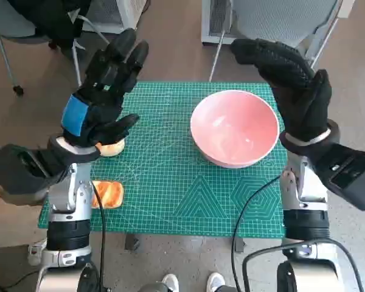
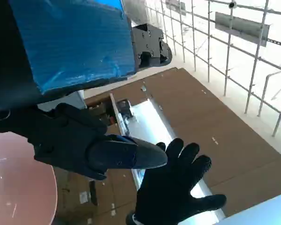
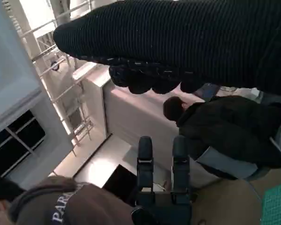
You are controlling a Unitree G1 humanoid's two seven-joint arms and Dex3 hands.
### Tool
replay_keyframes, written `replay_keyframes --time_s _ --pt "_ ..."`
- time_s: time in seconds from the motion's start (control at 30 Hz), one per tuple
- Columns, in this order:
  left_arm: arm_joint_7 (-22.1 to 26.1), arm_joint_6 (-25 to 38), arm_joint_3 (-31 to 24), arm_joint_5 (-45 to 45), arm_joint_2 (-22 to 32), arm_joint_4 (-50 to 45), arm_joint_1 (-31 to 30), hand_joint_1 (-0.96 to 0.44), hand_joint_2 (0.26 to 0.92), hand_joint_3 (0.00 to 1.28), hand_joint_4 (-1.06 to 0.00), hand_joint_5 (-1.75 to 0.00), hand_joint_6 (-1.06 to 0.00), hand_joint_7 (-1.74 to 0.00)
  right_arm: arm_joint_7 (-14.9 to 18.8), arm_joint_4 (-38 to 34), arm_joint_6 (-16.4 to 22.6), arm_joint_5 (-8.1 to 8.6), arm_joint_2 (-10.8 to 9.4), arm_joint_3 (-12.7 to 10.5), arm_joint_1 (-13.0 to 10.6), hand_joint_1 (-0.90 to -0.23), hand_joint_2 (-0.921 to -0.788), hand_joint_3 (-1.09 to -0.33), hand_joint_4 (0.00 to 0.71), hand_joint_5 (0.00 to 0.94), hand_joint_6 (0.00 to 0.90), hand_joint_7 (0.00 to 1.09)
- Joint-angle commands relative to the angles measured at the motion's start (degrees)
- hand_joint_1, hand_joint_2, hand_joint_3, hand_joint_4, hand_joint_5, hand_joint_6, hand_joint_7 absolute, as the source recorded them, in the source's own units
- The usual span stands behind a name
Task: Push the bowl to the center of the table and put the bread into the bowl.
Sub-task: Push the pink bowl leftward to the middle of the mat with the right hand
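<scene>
Bread (image 1: 111, 148) sits at the mat's (image 1: 170, 201) left edge, partly hidden under the raised left hand (image 1: 103, 91), with another piece of bread nearer the robot. Farther in, the pink bowl (image 1: 234, 128) stands right of centre, still to be pushed. Both hands hover above the table with fingers spread, holding nothing; the right hand (image 1: 295, 85) is raised high, to the right of the bowl.

- table (image 1: 170, 210): covered by a green cutting mat (image 1: 164, 176)
- pink bowl (image 1: 234, 128) on the mat, right of center
- bread (image 1: 112, 148) near the left edge, partly hidden
- another piece of bread at the near-left corner
</scene>
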State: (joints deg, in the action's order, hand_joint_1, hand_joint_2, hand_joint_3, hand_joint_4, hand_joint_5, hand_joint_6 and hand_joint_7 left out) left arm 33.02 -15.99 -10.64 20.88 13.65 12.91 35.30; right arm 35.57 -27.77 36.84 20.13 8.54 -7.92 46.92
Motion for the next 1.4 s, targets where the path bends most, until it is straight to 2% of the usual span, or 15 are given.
replay_keyframes --time_s 0.03,0.93,1.4 --pt "0.0 -0.5 0.1 -0.2 0.6 0.2 1.0 -0.66 0.921 0.25 -0.09 0.00 -0.09 -0.28 0.7 -0.6 -0.1 0.16 0.0 0.2 -0.6 -0.695 -0.921 -0.746 0.080 0.000 0.027 0.29" --pt "-0.3 0.4 0.7 0.3 0.2 -0.6 0.4 -0.66 0.921 0.25 -0.10 0.00 -0.11 -0.24 0.6 0.0 -0.1 -0.17 0.6 0.0 -1.1 -0.711 -0.921 -0.743 0.081 0.001 0.032 0.29" --pt "-0.1 0.5 0.8 0.7 0.1 -1.0 -0.1 -0.65 0.921 0.25 -0.09 0.00 -0.11 -0.22 1.0 -4.8 1.1 1.04 2.8 -3.1 0.2 -0.711 -0.921 -0.745 0.090 0.004 0.035 0.28"
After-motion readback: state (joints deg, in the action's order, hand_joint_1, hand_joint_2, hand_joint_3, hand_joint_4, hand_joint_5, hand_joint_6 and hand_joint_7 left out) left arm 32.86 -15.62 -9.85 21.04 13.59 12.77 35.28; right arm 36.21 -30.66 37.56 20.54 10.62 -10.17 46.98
